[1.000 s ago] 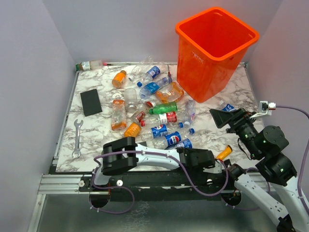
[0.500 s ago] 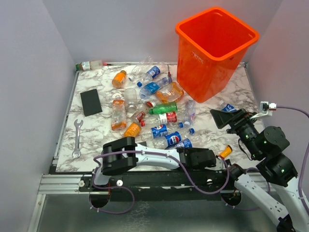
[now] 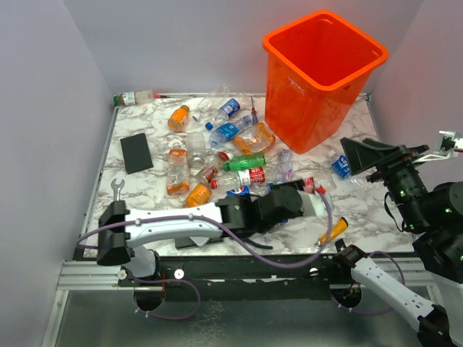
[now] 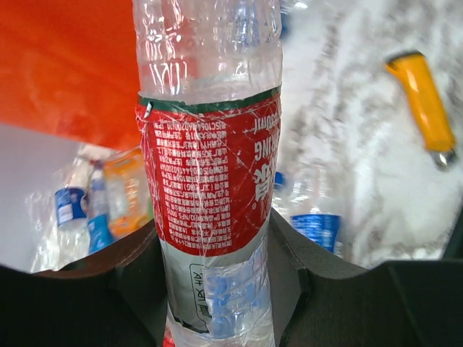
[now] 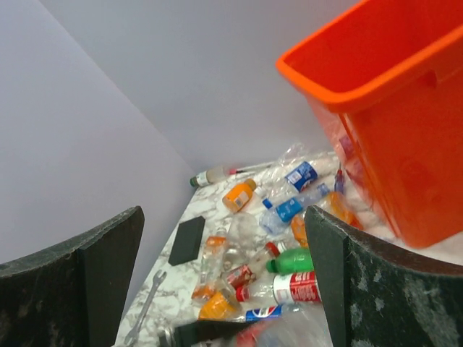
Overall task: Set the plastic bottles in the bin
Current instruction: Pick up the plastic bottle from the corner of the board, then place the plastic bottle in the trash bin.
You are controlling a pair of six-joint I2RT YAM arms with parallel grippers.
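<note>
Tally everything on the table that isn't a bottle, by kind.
Orange bin: 1
Wrench: 1
Orange-handled screwdriver: 1
Black rectangular pad: 1
Total: 4 that show clearly; anything buried among the plastic bottles cannot be told.

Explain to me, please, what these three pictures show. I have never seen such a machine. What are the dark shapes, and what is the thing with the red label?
This is a robot with two arms bolted at the near edge of a marble table. The wide picture looks down from above and behind them. The other two come from a small camera on each wrist, so the dark shapes there are the robot's own fingers. On the table lie many crushed plastic bottles, a wrench, a black pad and an orange-handled screwdriver; a tall orange bin stands at the far right. The left tool is closed on a clear bottle with a red label. The right tool is open and holds nothing.
</note>
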